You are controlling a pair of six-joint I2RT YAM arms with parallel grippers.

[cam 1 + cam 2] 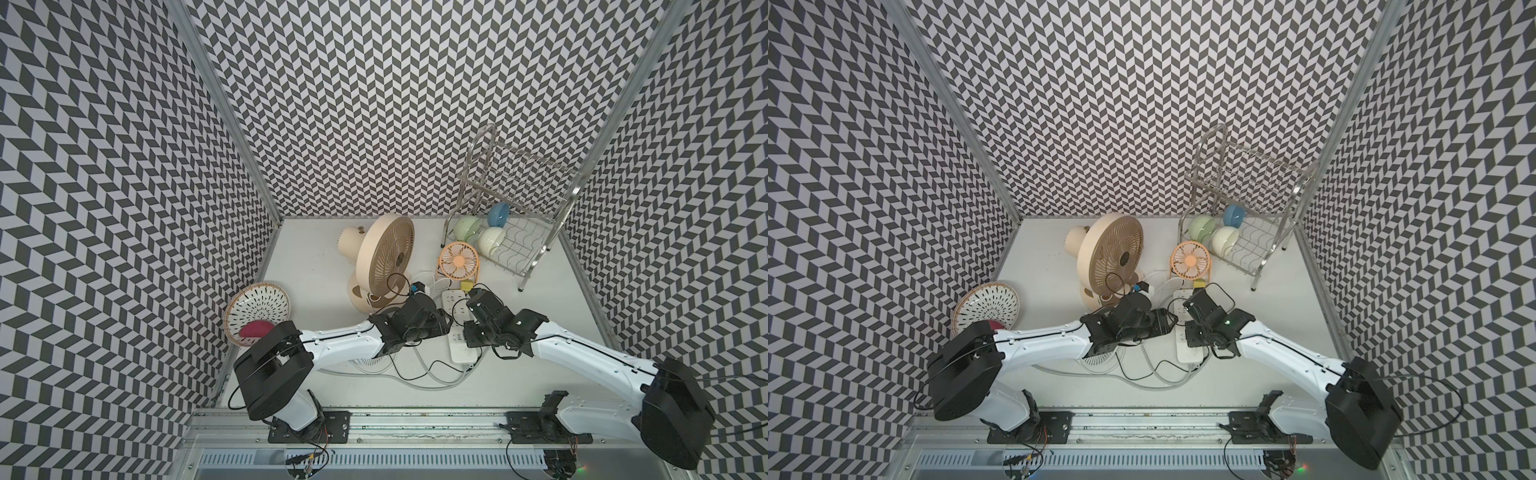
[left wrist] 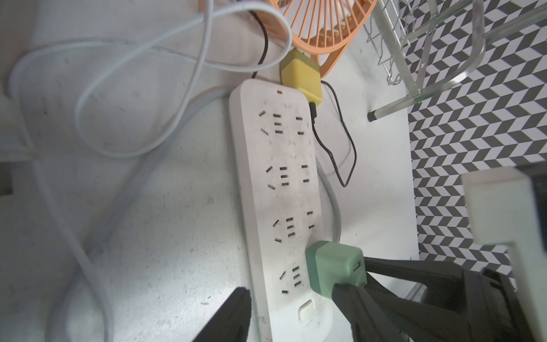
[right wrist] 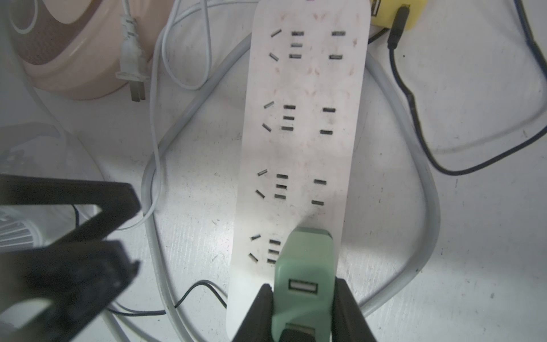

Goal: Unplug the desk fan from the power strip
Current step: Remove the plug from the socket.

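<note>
Atop power strip [image 3: 305,142], right end effector [image 3: 302,287] clamps green adapter [image 3: 305,254] (left end effector [image 3: 136,234] apart).

Looking like matt white plastic, smudged and scuffed, on the power strip [image 3: 305,142]. Showing smooth satin plastic on the green adapter [image 3: 302,263]. Gleaming as polished metal wire at the dish rack [image 1: 540,255]. Wearing fine scratches across the matt tabletop [image 3: 461,237].

Left arm [image 1: 345,338] and right arm [image 1: 582,345] hide the middle of the power strip [image 1: 462,353] in both top views, green adapter [image 3: 302,266] unseen there. At the surface's left edge, a half-covered red object [image 1: 253,329] in the basket [image 1: 266,303] is unidentifiable.
</note>
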